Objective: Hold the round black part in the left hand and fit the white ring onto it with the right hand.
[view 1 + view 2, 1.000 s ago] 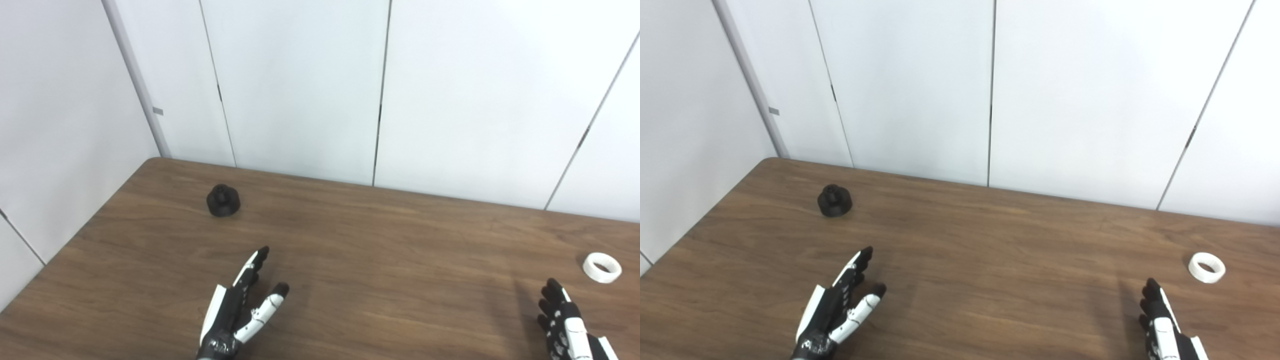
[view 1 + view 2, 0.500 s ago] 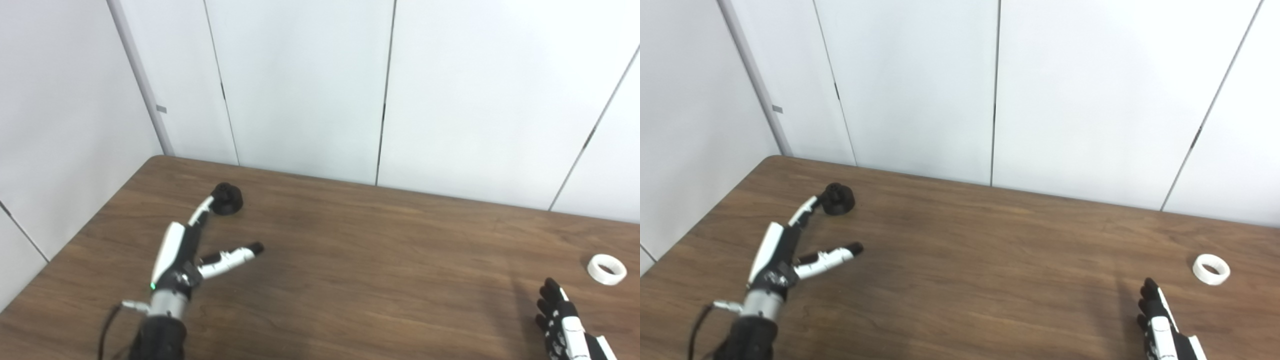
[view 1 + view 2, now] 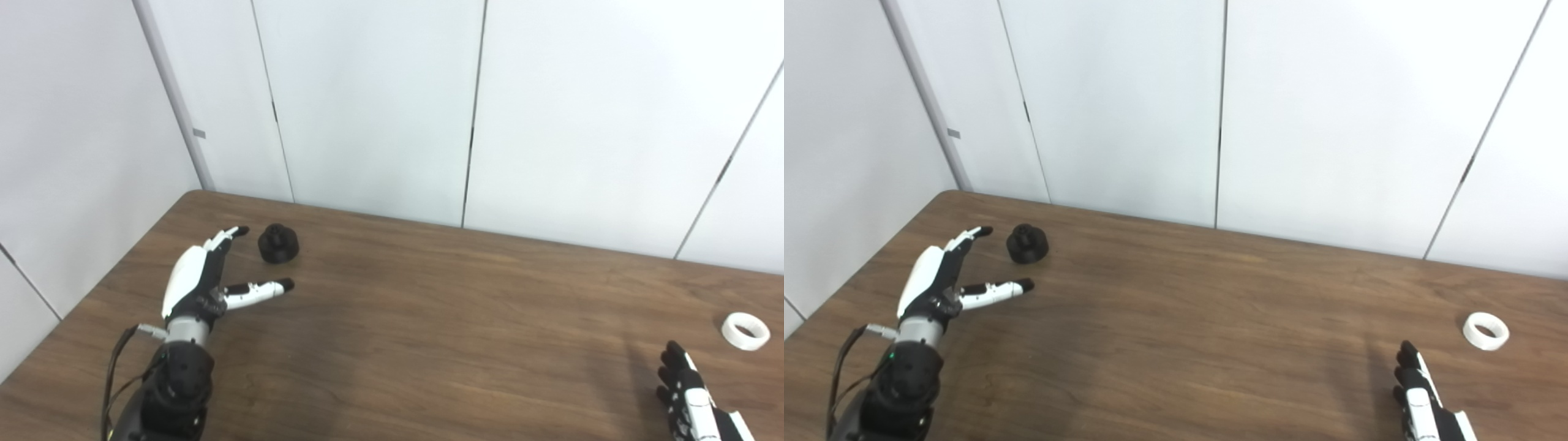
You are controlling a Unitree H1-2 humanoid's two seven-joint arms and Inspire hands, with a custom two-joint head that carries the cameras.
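Left reach about to close; both parts loose on the worktop [image 3: 429,318]

The left robot hand [image 3: 202,278] is spread empty, the round black part [image 3: 278,243] just beyond its fingers and thumb; a glancing close could knock the part away; the right robot hand [image 3: 689,392], fingers extended and empty, waits near the white ring [image 3: 745,331], which lies close to the right edge and could be nudged off.

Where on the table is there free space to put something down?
The wide middle of the table, between the round black part and the white ring, is bare. The far left is crowded by the open left hand.
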